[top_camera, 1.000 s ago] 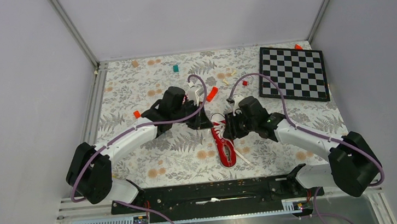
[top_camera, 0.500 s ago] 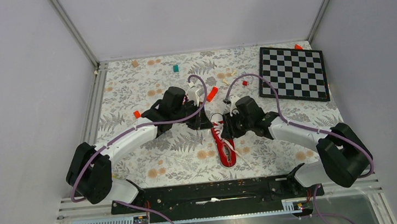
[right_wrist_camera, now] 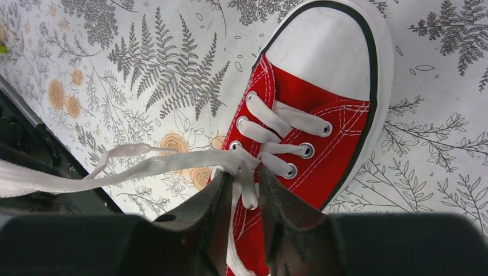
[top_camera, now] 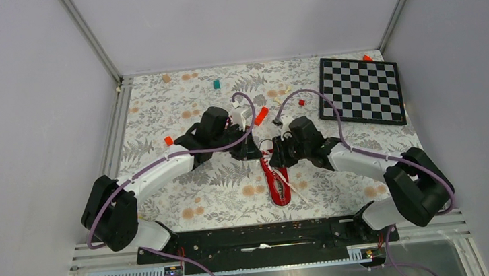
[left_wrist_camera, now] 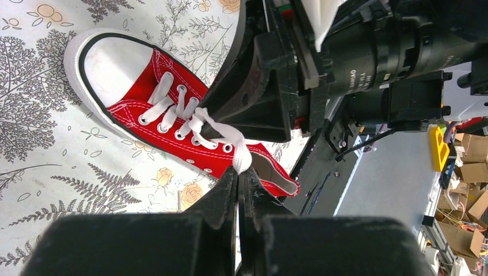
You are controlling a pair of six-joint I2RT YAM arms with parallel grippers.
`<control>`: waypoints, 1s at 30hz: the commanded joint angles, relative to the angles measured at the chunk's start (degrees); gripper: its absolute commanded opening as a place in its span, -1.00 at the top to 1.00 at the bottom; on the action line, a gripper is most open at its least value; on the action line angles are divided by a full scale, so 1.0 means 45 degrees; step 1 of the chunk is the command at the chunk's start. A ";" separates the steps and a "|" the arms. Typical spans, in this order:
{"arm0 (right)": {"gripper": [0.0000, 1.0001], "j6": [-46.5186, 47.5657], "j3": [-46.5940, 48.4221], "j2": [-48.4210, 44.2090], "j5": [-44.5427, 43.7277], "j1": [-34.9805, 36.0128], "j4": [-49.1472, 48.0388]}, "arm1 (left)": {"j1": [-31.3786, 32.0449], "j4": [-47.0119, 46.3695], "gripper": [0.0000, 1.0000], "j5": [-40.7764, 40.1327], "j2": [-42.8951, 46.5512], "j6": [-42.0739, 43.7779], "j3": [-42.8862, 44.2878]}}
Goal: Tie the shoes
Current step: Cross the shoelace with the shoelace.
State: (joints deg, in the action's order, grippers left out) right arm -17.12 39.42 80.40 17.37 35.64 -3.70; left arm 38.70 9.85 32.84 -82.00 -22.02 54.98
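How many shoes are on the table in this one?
1: a red sneaker, lying mid-table between the left arm and the right arm. No second shoe shows, though the arms cover some surface.

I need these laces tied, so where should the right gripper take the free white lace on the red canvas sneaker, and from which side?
I'd pinch the short free white lace strand just past the last eyelets of the red canvas sneaker, coming from above at the heel side. It lies between the open fingers of the right gripper; the other strand is stretched leftward.
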 commanded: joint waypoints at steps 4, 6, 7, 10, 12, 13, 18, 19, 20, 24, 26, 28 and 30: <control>0.65 -0.0232 0.0309 0.0207 0.0197 -0.0118 -0.0817 | 0.0091 -0.0296 1.00 0.0378 0.0497 0.0128 0.0416; 0.74 -0.0265 0.0179 -0.0051 -0.0023 -0.0107 -0.0808 | 0.0092 -0.0264 1.00 0.0361 0.0650 0.0109 0.0319; 0.77 -0.0290 0.0082 -0.0205 -0.0176 -0.0109 -0.0784 | 0.0092 -0.0187 1.00 0.0369 0.0730 0.0108 0.0262; 0.87 -0.0413 -0.0262 -0.0842 -0.0881 -0.0112 -0.0759 | 0.0159 0.0051 1.00 0.0426 0.1001 0.0123 0.0004; 0.93 -0.0619 -0.0621 -0.1263 -0.1389 -0.0107 -0.0963 | 0.0305 0.0201 1.00 0.0504 0.1220 0.0110 -0.0272; 0.96 -0.0720 -0.0821 -0.1448 -0.1563 -0.0097 -0.1184 | 0.0416 0.0279 1.00 0.0565 0.1318 0.0091 -0.0486; 1.00 -0.1042 -0.1518 -0.1941 -0.2257 0.0064 -0.1925 | 0.1496 0.0404 1.00 0.0559 0.1722 -0.0220 -0.1432; 1.00 -0.1066 -0.1624 -0.2023 -0.2401 0.0127 -0.2047 | 0.1701 0.0399 1.00 0.0545 0.1782 -0.0292 -0.1658; 1.00 -0.1081 -0.1745 -0.2090 -0.2600 0.0201 -0.2123 | 0.1904 0.0391 1.00 0.0540 0.1811 -0.0359 -0.1877; 1.00 -0.1316 -0.2113 -0.2414 -0.3517 0.0459 -0.2564 | 0.2277 0.0270 1.00 0.0622 0.1943 -0.0682 -0.2710; 1.00 -0.1460 -0.2176 -0.2507 -0.3679 0.0524 -0.2675 | 0.2381 0.0206 1.00 0.0610 0.2073 -0.0769 -0.3070; 1.00 -0.1639 -0.2276 -0.2585 -0.3763 0.0561 -0.2812 | 0.2409 0.0143 1.00 0.0237 0.2257 -0.0883 -0.3374; 1.00 -0.1734 -0.2333 -0.2651 -0.3790 0.0576 -0.2833 | 0.2403 0.0122 1.00 -0.0364 0.2446 -0.1055 -0.3633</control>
State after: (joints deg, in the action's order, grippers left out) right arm -23.49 29.34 70.32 4.91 37.91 -12.43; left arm 49.08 12.10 33.80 -74.59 -24.97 40.25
